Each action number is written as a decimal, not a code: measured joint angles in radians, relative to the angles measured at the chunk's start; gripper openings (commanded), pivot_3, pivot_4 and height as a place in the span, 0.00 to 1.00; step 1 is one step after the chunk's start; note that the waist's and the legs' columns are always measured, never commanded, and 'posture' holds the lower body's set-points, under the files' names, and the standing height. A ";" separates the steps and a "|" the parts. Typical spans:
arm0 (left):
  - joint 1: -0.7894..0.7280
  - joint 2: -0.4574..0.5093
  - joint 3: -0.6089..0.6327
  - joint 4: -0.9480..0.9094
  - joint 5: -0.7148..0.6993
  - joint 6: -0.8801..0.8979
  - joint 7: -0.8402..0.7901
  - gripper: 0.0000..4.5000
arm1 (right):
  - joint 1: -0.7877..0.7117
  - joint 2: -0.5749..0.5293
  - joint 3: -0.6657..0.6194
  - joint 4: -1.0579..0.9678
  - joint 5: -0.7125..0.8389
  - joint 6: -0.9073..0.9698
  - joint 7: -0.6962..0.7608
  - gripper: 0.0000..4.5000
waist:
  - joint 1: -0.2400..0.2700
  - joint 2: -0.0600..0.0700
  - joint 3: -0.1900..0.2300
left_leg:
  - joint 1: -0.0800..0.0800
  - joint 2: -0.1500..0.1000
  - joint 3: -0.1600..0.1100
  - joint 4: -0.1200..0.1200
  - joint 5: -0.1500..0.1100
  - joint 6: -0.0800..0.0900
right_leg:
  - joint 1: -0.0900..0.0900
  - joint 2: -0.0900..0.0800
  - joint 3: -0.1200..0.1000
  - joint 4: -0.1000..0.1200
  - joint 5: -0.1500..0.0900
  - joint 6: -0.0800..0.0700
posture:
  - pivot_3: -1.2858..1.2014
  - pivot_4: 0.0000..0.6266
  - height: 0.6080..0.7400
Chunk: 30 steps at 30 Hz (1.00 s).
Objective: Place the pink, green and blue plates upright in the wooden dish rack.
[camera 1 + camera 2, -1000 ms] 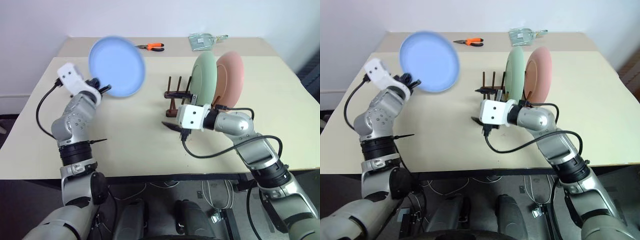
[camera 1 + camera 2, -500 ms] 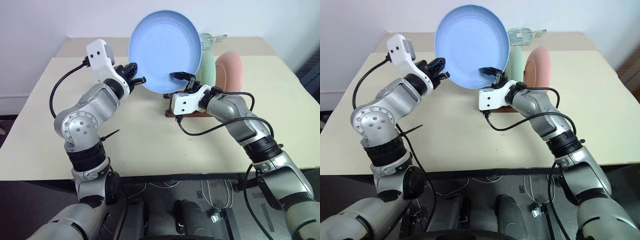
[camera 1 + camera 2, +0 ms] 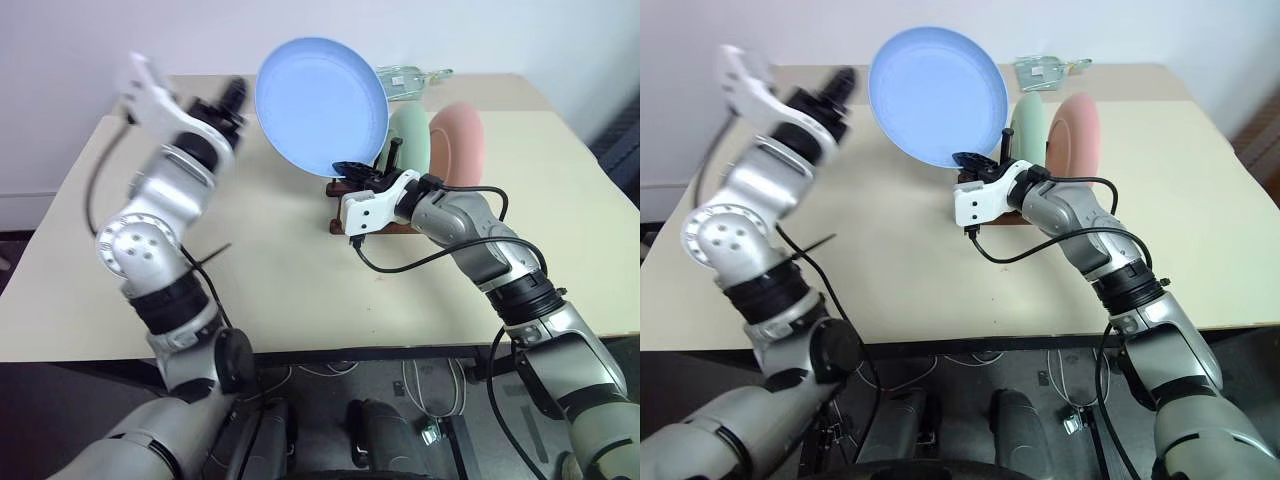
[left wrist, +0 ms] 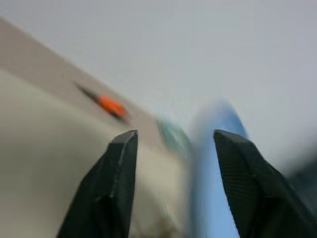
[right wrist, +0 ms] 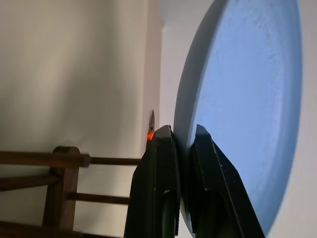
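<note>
While the right gripper (image 5: 181,141) is clamped on the lower rim of the blue plate (image 3: 320,105), it holds that plate raised above the surface (image 3: 280,290), its face tilted toward the camera; in the right wrist view the two black fingers (image 5: 158,163) pinch the rim from either side, and the wooden dish rack (image 5: 59,173) shows beside them; the left gripper (image 4: 171,144) stands apart from the plate, up and to the left of it, its fingers spread with nothing between them, the plate's blue edge blurred just past one fingertip in the left wrist view; the green plate (image 3: 410,135) and the pink plate (image 3: 458,140) stand upright side by side in the rack (image 3: 345,190), the green one nearer the blue plate, the pink one behind it to the right; orange-handled pliers (image 4: 110,105) lie on the far part of the surface, and a clear packet (image 3: 1045,72) lies near its far edge.
</note>
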 measured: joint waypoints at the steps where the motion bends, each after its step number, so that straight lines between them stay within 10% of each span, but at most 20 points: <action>1: 0.047 0.093 -0.016 0.028 0.087 -0.055 -0.023 0.50 | 0.012 0.025 -0.034 -0.030 0.070 0.026 0.020 0.00 | -0.005 0.000 0.000 | 0.002 0.000 0.000 -0.002 0.000 0.000 | 0.000 0.001 0.001 0.000 0.000 0.000 | 0.52 0.24 1.00; 5: 0.243 0.266 -0.170 0.083 0.290 -0.197 -0.177 0.50 | 0.035 0.156 -0.153 -0.173 0.371 0.245 0.107 0.00 | 0.002 0.000 0.000 | 0.004 0.001 0.000 -0.004 0.000 -0.001 | 0.002 0.000 0.001 0.000 0.000 0.000 | 0.52 0.24 1.00; 14: 0.559 0.216 -0.500 0.056 0.427 -0.406 -0.507 0.50 | 0.076 0.338 -0.431 -0.506 1.059 1.096 0.007 0.00 | 0.022 0.000 -0.001 | -0.001 -0.002 -0.001 -0.003 -0.007 0.004 | -0.003 -0.011 -0.003 0.000 0.001 -0.004 | 0.52 0.24 1.00; 30: 0.632 0.197 -0.558 -0.052 0.399 -0.433 -0.716 0.50 | 0.073 0.334 -0.519 -0.495 1.179 1.256 -0.139 0.00 | -0.001 0.002 -0.002 | -0.004 -0.003 0.003 -0.010 -0.001 0.008 | -0.011 -0.010 -0.003 0.001 0.002 -0.003 | 0.52 0.24 1.00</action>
